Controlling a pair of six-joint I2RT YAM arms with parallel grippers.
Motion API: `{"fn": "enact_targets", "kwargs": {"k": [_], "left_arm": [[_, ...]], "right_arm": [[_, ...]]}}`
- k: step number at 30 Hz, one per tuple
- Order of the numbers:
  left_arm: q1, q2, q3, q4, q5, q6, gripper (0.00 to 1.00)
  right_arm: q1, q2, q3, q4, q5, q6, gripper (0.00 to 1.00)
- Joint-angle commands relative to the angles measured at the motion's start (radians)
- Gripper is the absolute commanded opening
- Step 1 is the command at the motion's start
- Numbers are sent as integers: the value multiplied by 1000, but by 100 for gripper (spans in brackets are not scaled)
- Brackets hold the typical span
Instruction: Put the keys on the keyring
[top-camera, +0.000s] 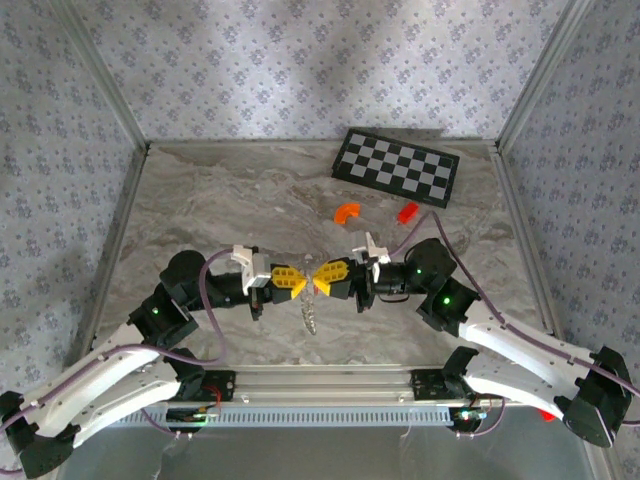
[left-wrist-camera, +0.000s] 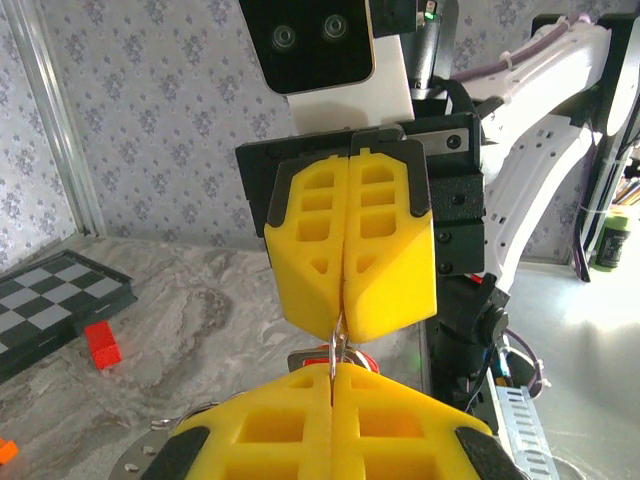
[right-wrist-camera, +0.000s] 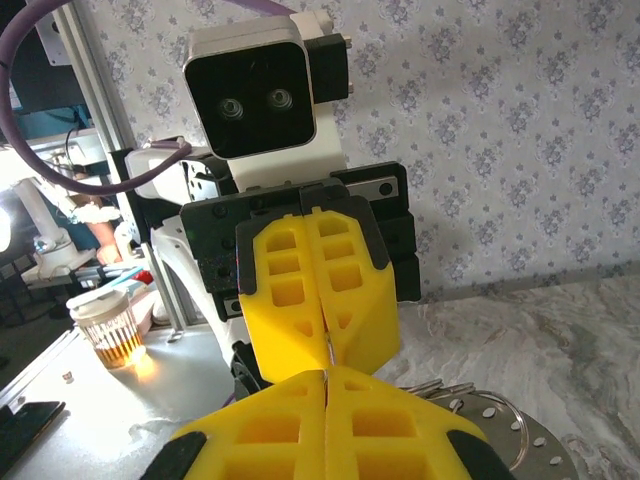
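- Toward the near part of the table (top-camera: 200, 210), the left gripper (top-camera: 300, 283) and right gripper (top-camera: 320, 277) are seen tip to tip, almost touching.
- Both pairs of yellow jaws are pressed fully together, each pinched on a thin metal strand of the keyring (left-wrist-camera: 336, 350) bridging the small gap between them.
- The rest of it is seen from above as a silvery toothed loop just nearside of the tips; it hangs in the air.
- A red sliver (left-wrist-camera: 362, 357) is glimpsed behind the tips; its owner cannot be told.
- Farther back, an orange arc (top-camera: 346, 212) and a red brick (top-camera: 407, 212) are laid apart, with a checkered board (top-camera: 396, 166) beyond.
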Motion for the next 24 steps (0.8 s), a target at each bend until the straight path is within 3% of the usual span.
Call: {"fn": "enact_targets", "kwargs": {"k": [1, 24], "left_arm": [[-8, 4, 37, -30, 12, 25, 0], [-8, 23, 63, -69, 3, 30, 0]], "right_arm": [[14, 1, 25, 27, -25, -16, 0], [28, 6, 48, -140, -30, -147, 0]]}}
